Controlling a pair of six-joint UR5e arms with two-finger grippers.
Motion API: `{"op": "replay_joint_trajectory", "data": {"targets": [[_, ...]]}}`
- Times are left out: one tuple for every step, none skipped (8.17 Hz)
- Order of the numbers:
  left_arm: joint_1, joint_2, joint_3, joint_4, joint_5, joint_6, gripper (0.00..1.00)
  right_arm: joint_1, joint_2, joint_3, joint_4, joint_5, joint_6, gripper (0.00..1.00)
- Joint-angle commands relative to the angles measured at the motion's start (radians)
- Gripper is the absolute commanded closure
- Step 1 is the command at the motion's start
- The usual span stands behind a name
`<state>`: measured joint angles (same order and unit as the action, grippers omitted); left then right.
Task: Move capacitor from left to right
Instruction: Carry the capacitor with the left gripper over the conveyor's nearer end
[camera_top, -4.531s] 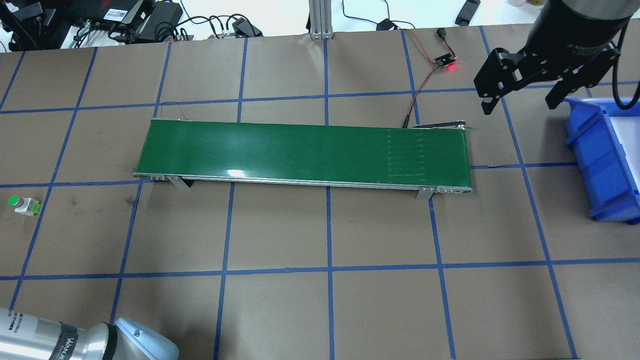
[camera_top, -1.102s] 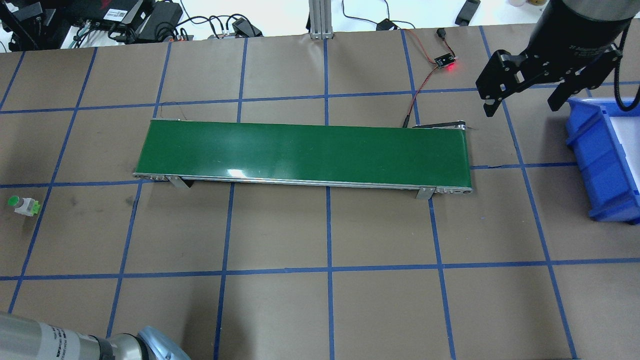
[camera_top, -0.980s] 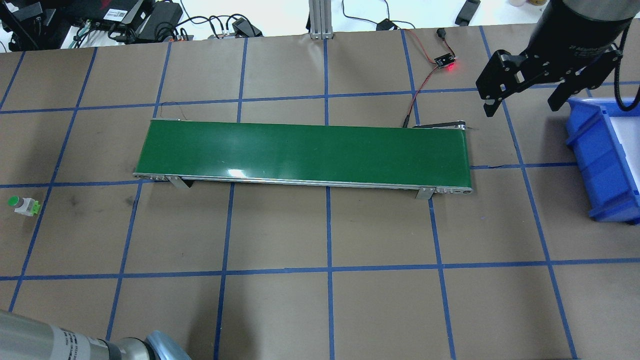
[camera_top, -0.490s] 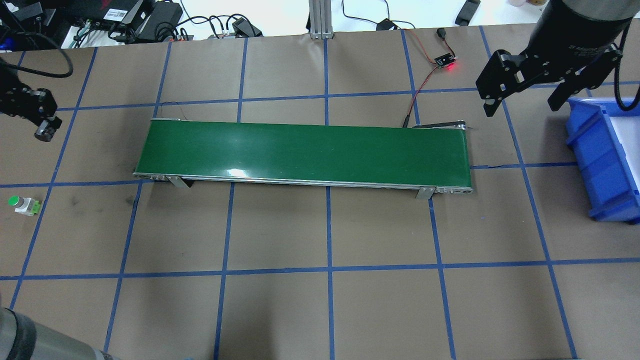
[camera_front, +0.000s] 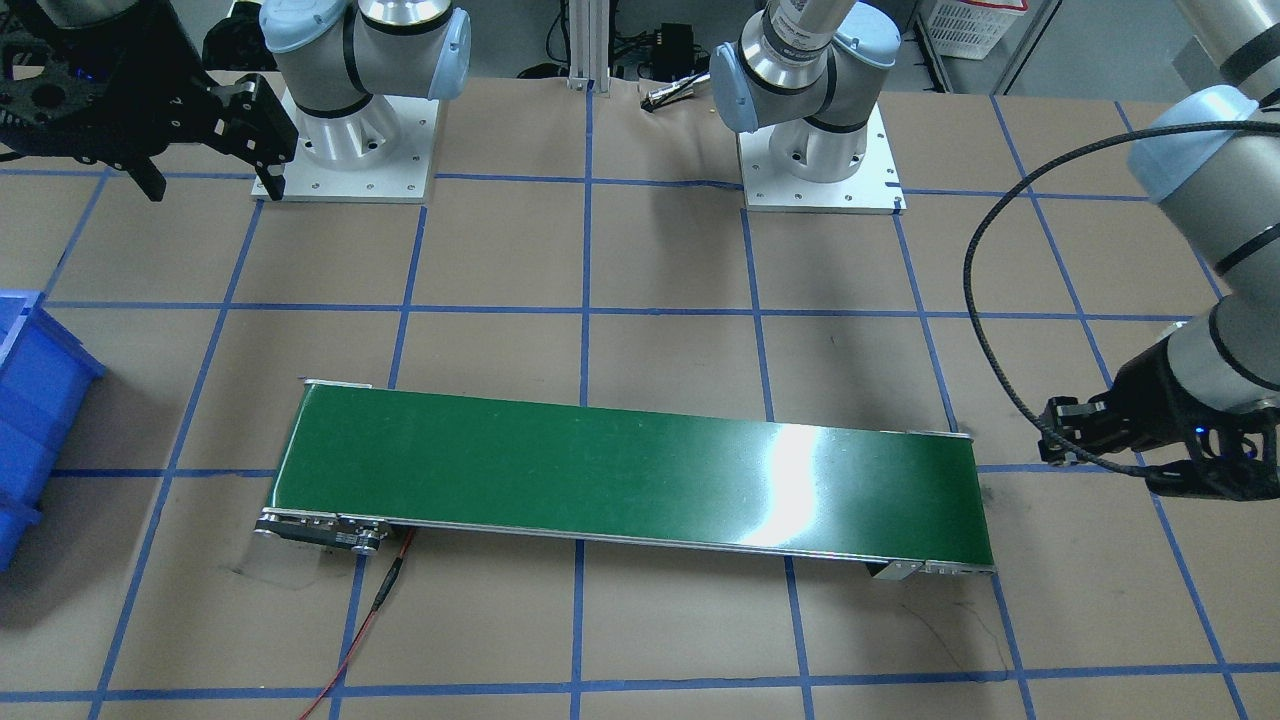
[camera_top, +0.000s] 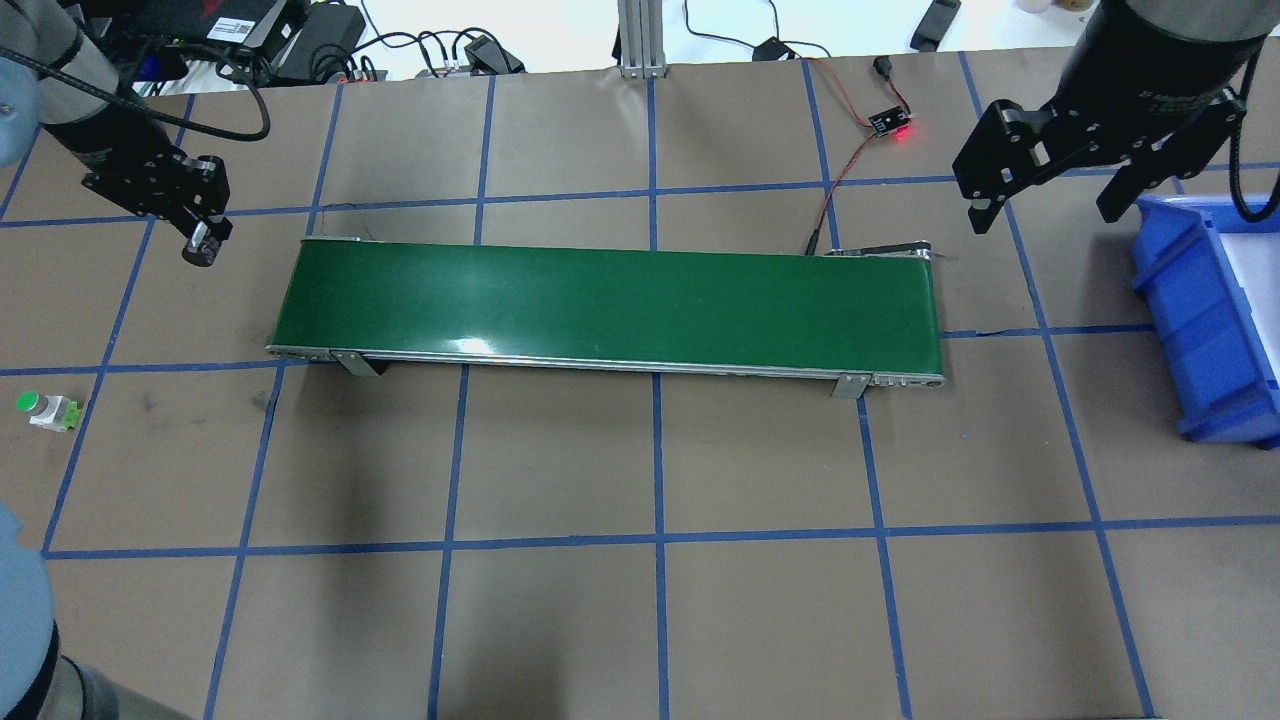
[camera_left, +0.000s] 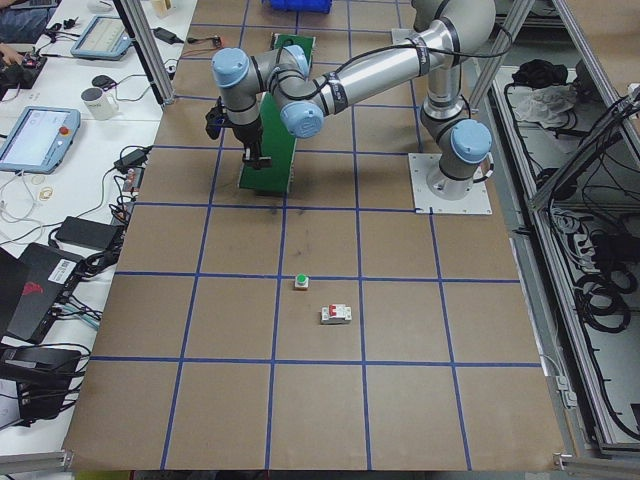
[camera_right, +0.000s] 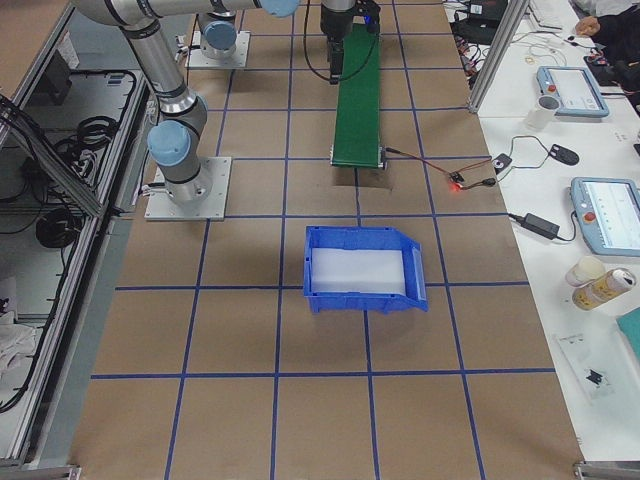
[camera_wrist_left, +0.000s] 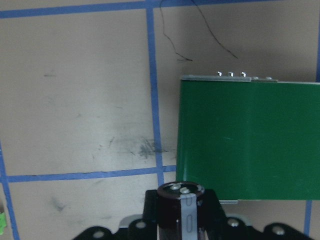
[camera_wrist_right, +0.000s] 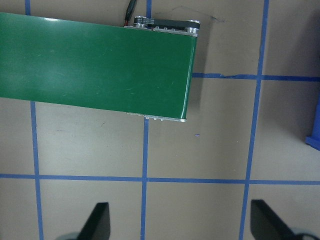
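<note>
The capacitor (camera_wrist_left: 181, 200), a small dark cylinder with a pale stripe, sits clamped in my left gripper (camera_wrist_left: 181, 222), which is shut on it. In the overhead view that gripper (camera_top: 196, 232) hangs just off the left end of the green belt (camera_top: 610, 308), the capacitor (camera_top: 198, 251) sticking out below the fingers and clear of the belt. My right gripper (camera_top: 1048, 208) stands open and empty above the table between the belt's right end and the blue bin (camera_top: 1205, 320). Its fingers (camera_wrist_right: 98, 221) are spread wide in the right wrist view.
A small white button with a green cap (camera_top: 44, 408) lies on the table left of the belt. A white breaker (camera_left: 336, 315) lies near the button (camera_left: 301, 281). A sensor board with a red light (camera_top: 890, 124) and its wires sit behind the belt's right end.
My left arm swung up from the lower left corner and now carries the capacitor rightward to the belt's left end. The right gripper has hardly moved.
</note>
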<state>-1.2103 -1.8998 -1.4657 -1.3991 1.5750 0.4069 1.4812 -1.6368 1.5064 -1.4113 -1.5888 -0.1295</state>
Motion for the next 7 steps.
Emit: {"op": "replay_joint_trajectory", "data": {"targets": [[-0.072, 0.004, -0.109, 0.084, 0.000, -0.074, 1.00, -0.001, 0.000, -0.002, -0.009, -0.002, -0.001, 0.00], [-0.078, 0.001, -0.143, 0.130, -0.001, -0.098, 1.00, -0.001, -0.003, -0.003, -0.008, 0.000, -0.001, 0.00], [-0.080, -0.008, -0.149, 0.140, -0.001, -0.096, 1.00, 0.001, 0.000, -0.002, -0.009, 0.003, 0.002, 0.00], [-0.080, -0.021, -0.153, 0.158, -0.001, -0.091, 1.00, 0.002, 0.000, -0.003, -0.017, -0.002, 0.002, 0.00], [-0.080, -0.043, -0.153, 0.208, -0.001, -0.061, 1.00, 0.002, 0.002, -0.003, -0.005, -0.003, 0.008, 0.00], [-0.080, -0.074, -0.148, 0.239, -0.003, -0.042, 1.00, 0.002, 0.002, -0.003, -0.008, 0.000, 0.013, 0.00], [-0.084, -0.080, -0.146, 0.244, -0.003, -0.046, 1.00, 0.002, 0.008, -0.002, -0.008, -0.003, 0.004, 0.00]]}}
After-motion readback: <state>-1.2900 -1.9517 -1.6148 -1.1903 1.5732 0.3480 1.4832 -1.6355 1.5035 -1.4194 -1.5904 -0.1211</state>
